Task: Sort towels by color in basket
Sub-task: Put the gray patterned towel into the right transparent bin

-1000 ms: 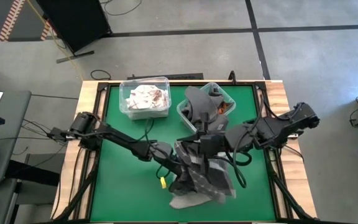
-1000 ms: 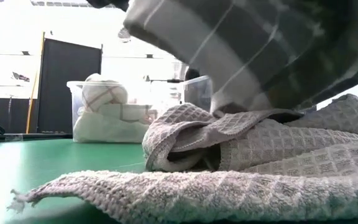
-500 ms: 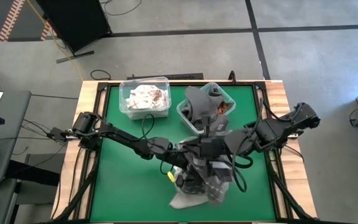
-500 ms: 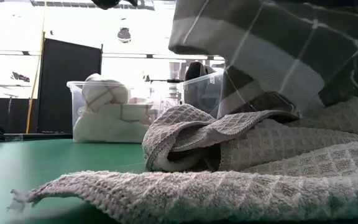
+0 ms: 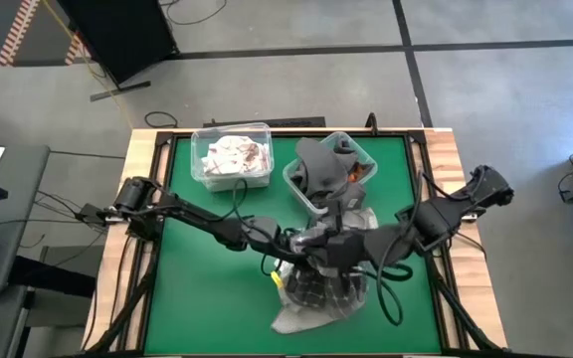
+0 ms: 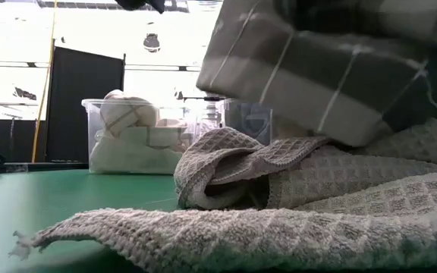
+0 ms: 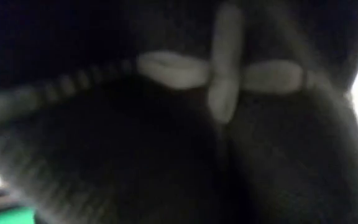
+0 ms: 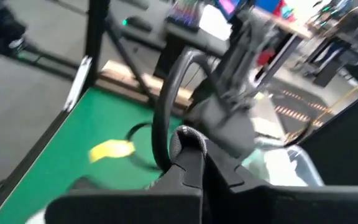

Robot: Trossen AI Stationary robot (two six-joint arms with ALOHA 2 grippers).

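Meeting over the middle of the tabletop [image 5: 197, 278], both grippers are bunched at one lifted cloth, the checked towel [image 6: 317, 83], which hangs above the pile of light grey towels [image 6: 279, 220] lying toward the near edge. The left gripper [image 5: 291, 242] comes in from the left side and the right gripper [image 5: 338, 244] from the right, so the two sit nearly touching, with the checked towel between and just below them. The left jaws are clenched, and its wrist view is filled with dark woven cloth crossed by pale stripes, so I judge them to be grasping the checked towel; the right jaws are clenched too, and that grip also seems to be on the same cloth, though its own view shows only a bit of grey cloth at the fingertips. Two clear bins stand at the far side: the left bin [image 5: 231, 157] holds pale towels, the right bin [image 5: 334, 171] holds dark grey and orange ones. The right bin lies just beyond the grippers, the left bin farther off to the far left. The towel hangs crumpled, with no clear long axis.
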